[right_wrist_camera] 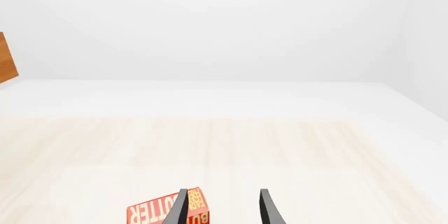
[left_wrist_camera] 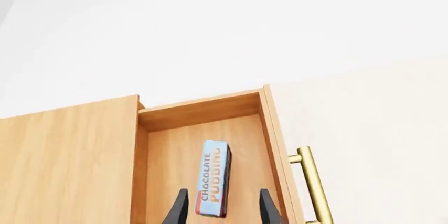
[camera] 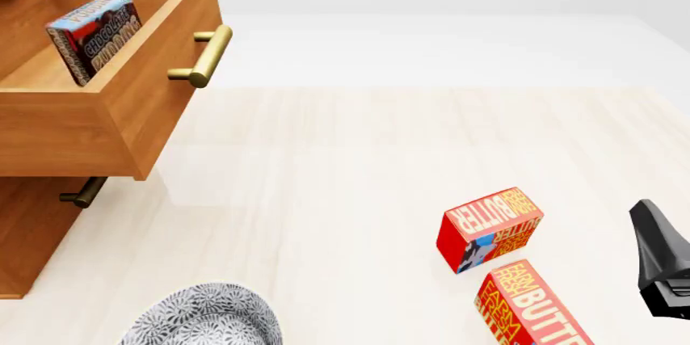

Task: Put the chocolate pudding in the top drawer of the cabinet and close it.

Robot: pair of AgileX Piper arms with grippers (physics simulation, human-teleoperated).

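Observation:
The chocolate pudding (camera: 95, 34) stands on its edge inside the open top drawer (camera: 129, 111) of the cabinet (camera: 32, 232). The left wrist view looks down on the chocolate pudding (left_wrist_camera: 214, 178) on the drawer floor (left_wrist_camera: 175, 161). My left gripper (left_wrist_camera: 223, 190) hangs open above it, its fingers apart and not touching the box. That gripper is out of the front view. My right gripper (camera: 652, 232) is at the table's right edge, and in its own view the right gripper (right_wrist_camera: 223, 190) is open with nothing between the fingers.
The drawer's brass handle (camera: 205, 56) juts toward the table's middle, and the lower drawer's handle (camera: 83, 193) sits below it. Two red butter boxes (camera: 489, 228) (camera: 534, 305) lie near the right gripper. A patterned grey plate (camera: 205, 317) rests at the front edge.

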